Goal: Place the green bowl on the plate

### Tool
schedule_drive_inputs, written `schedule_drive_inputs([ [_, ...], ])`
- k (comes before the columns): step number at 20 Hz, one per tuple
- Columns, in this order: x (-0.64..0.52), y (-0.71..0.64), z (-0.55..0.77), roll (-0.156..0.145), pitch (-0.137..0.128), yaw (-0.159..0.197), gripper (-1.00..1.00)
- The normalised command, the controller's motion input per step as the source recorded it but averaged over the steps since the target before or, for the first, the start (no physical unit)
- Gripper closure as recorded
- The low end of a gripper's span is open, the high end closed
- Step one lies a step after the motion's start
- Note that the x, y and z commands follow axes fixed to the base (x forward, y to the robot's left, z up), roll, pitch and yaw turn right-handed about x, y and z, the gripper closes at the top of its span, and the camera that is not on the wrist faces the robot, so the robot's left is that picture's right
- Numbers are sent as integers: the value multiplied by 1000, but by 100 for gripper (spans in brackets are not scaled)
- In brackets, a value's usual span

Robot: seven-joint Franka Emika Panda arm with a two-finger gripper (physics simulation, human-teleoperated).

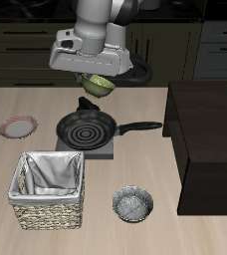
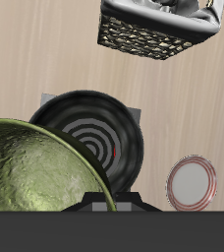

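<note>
Hanging above the pale wooden table (image 1: 26, 100), the white and grey robot arm's two-finger gripper (image 1: 98, 80) carries the small round olive-green bowl (image 1: 99, 86) clear of the surface, the bowl sitting just under the hand and over the back edge of the stove. From the exterior view the jaws appear clamped on the bowl's rim, though the fingers themselves are mostly hidden behind the bowl and the gripper body, so the exact hold is hard to make out. In the wrist view the green bowl (image 2: 35, 169) fills much of the frame close to the camera, showing its speckled yellowish-green surface. Directly below it sits a black round frying pan (image 1: 87, 129) with a pattern of grey concentric rings and a long black handle, resting on a flat grey square stove plate (image 1: 108, 153). The small round plate (image 1: 18, 127), white in the centre with a pinkish-red rim, lies flat on the table well apart from the pan, off to one side, with nothing on it. Nearer the table's front edge stands a woven wicker basket (image 1: 48, 212) lined with grey-white cloth, and beside that a grey-silver patterned bowl (image 1: 132, 205). A dark brown wooden cabinet (image 1: 205, 139) stands at the table's other side.
</note>
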Motion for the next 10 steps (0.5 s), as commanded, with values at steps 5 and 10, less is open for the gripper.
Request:
schedule_drive_inputs([
  [5,-96,-488,-120,-56,14,-19,100],
  [10,-195,-296,-163,5,5,15,100],
])
